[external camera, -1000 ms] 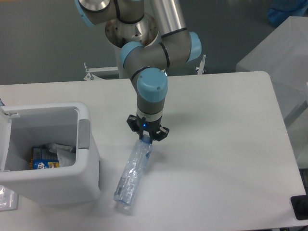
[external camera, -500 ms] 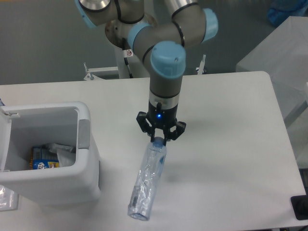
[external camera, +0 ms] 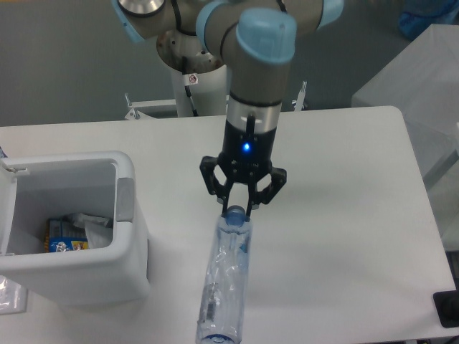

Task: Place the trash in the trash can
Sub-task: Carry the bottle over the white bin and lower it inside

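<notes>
My gripper [external camera: 235, 210] is shut on the blue cap end of a long crushed clear plastic bottle [external camera: 226, 283]. The bottle hangs below the gripper, lifted off the table [external camera: 344, 215], its base reaching the bottom edge of the view. The white boxy trash can [external camera: 133, 236] stands at the left, open at the top, well to the left of the gripper. Inside it lie a crumpled clear wrapper [external camera: 90, 226] and a blue-and-yellow packet [external camera: 63, 240].
The arm's base stands behind the table's far edge at centre. A grey strip [external camera: 125, 200] runs down the can's right wall. A dark object [external camera: 448, 308] sits at the table's front right corner. A white lid part [external camera: 7, 172] sticks out at the can's left.
The gripper has risen and shifted a little right with the bottle, which came off the table and now hangs closer to the camera.
</notes>
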`<state>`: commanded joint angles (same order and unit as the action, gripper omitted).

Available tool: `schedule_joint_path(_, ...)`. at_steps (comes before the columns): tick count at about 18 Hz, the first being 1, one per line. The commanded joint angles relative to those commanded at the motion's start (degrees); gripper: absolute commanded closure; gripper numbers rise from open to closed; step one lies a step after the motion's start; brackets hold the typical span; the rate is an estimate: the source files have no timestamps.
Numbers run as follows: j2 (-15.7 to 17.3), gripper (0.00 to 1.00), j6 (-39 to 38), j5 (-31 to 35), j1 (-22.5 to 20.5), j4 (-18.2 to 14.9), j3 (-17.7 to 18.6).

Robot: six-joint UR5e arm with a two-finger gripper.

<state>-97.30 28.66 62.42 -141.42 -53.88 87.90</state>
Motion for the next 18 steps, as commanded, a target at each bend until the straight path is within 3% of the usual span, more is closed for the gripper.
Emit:
schedule_joint_path(4,2.2,0.73,-2.3,-2.5,3.2,0.4,-0.7)
schedule_joint_path(12,2.1,0.73,-2.3,-3.3,11.7,1.2,0.7)
schedule_joint_path(18,4.2,0.73,3.2,-3.2,14.8,1.8,7.4)
